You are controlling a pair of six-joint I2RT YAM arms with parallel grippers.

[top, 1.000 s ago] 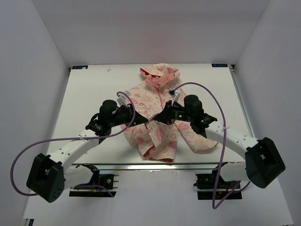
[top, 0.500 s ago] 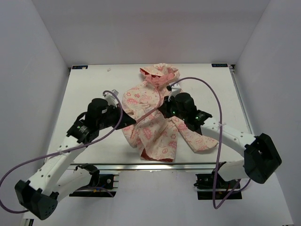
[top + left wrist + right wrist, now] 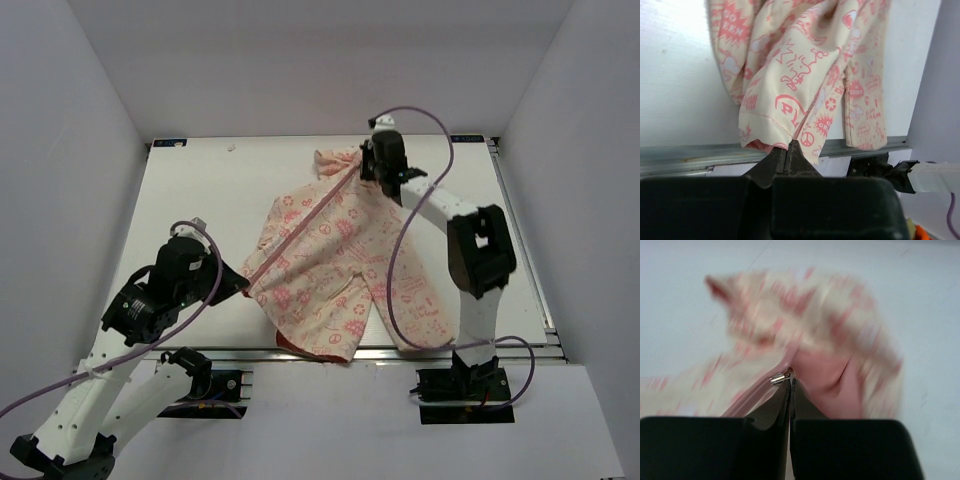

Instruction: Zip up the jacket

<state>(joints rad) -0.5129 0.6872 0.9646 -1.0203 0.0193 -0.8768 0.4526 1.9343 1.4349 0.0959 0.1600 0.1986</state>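
While my left gripper was clenched on the bottom hem of the jacket, which lay stretched diagonally across the table, my right gripper was pinched on the metal zipper pull just below the hood. The pink zipper strip ran as one taut line between them, so I judged the zipping nearly done. The blurred wrist view left the last bit at the collar uncertain.

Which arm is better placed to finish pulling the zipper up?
Right. The right claw is shut on the zipper pull up by the hood. The left claw clamps the jacket at its bottom hem, as an anchor.
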